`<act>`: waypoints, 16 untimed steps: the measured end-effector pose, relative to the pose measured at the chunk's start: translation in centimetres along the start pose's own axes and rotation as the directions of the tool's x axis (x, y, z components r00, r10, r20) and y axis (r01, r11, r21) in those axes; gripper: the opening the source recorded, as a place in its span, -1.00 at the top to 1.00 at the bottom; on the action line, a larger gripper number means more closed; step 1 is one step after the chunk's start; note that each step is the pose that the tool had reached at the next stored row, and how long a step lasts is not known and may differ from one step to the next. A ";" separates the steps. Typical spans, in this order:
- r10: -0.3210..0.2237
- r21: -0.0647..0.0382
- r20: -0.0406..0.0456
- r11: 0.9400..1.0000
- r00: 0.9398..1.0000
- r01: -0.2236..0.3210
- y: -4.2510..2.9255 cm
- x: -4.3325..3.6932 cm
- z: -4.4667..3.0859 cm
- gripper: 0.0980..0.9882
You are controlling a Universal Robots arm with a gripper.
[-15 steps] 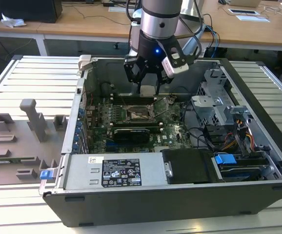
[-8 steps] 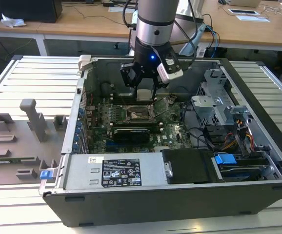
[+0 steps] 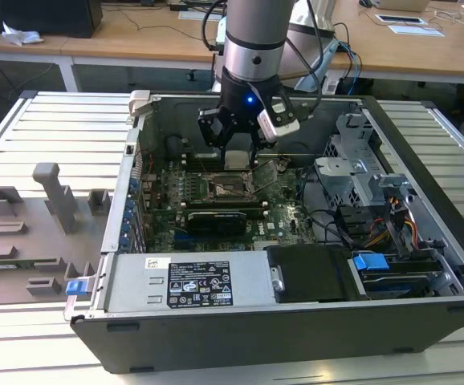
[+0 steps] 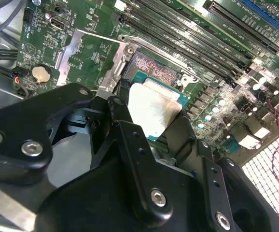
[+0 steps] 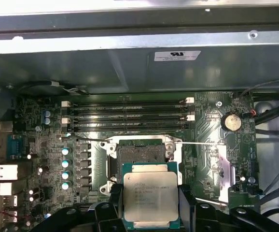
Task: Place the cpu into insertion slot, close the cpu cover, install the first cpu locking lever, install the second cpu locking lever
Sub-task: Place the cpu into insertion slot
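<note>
Fingers [image 5: 185, 200] of the gripper [image 5: 149, 193] pinch the cpu [image 5: 150, 195] by two opposite edges. They hold it flat, above the open insertion slot [image 5: 140, 152] and not yet seated. From where I stand, doing this well means squaring the chip to the socket rim and keeping it level, never dragging it over the contacts. I count one cpu, one slot, two fingers.
</note>
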State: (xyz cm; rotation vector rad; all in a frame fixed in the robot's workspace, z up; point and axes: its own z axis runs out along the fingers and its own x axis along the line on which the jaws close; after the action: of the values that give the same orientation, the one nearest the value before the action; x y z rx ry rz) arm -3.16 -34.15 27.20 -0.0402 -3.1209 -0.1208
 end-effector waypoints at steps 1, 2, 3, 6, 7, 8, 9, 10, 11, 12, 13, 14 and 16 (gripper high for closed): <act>0.000 0.000 0.000 1.000 1.000 0.000 0.00 0.00 0.01 0.00; 0.000 0.000 0.000 1.000 1.000 0.000 0.00 0.00 0.01 0.00; 0.000 0.000 0.000 1.000 1.000 0.000 0.00 0.00 0.02 0.00; 0.000 0.000 0.000 1.000 1.000 0.000 0.00 0.00 0.03 0.00; 0.003 0.000 0.000 1.000 1.000 -0.003 0.00 0.00 0.03 0.00; 0.023 -0.001 0.002 1.000 1.000 -0.023 0.00 0.00 0.04 0.00; 0.059 -0.001 0.005 0.998 0.998 -0.059 0.00 0.00 0.05 0.00; 0.081 -0.002 0.006 0.997 0.997 -0.081 0.00 0.00 0.06 0.00; 0.108 -0.002 0.008 0.994 0.994 -0.108 -0.01 0.00 0.07 0.00; 0.131 -0.003 0.010 0.991 0.991 -0.131 -0.01 0.00 0.09 0.00; 0.147 -0.003 0.011 0.989 0.989 -0.147 -0.01 0.00 0.09 0.00; 0.160 -0.003 0.012 0.987 0.987 -0.160 -0.01 0.00 0.10 0.00; 0.181 -0.003 0.014 0.983 0.983 -0.181 -0.01 0.00 0.12 0.00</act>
State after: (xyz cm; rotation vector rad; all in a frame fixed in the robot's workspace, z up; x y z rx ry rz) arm -3.17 -34.15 27.08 -0.3254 -3.1115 -0.1205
